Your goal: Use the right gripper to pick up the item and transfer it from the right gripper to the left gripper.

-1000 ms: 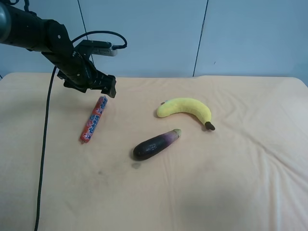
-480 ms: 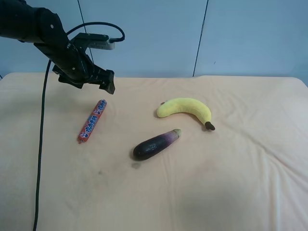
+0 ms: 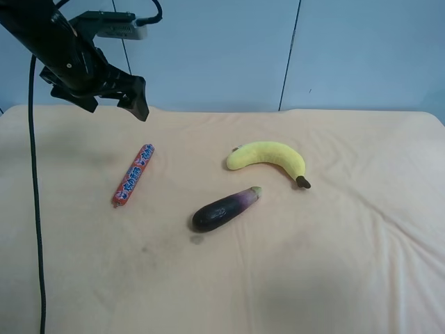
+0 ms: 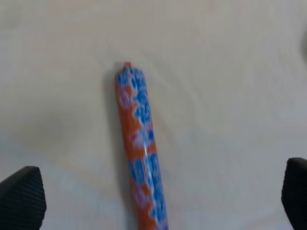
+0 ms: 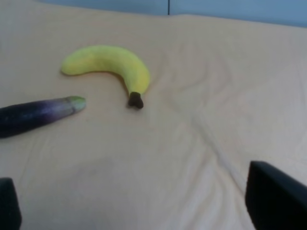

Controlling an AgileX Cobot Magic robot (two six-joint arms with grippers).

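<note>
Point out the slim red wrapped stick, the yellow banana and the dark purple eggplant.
Slim red wrapped stick (image 3: pixel 134 175), exterior high view, mid-length.
Yellow banana (image 3: pixel 268 154), exterior high view, curved middle.
Dark purple eggplant (image 3: pixel 221 210), exterior high view, body.

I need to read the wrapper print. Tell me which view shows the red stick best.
The left wrist view: the red stick fills the frame, blue and white print visible, though blurred. The exterior high view shows it whole but small. The right wrist view misses it.

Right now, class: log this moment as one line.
left gripper: open, above table | sausage stick: lying free | right gripper: open, empty
</note>
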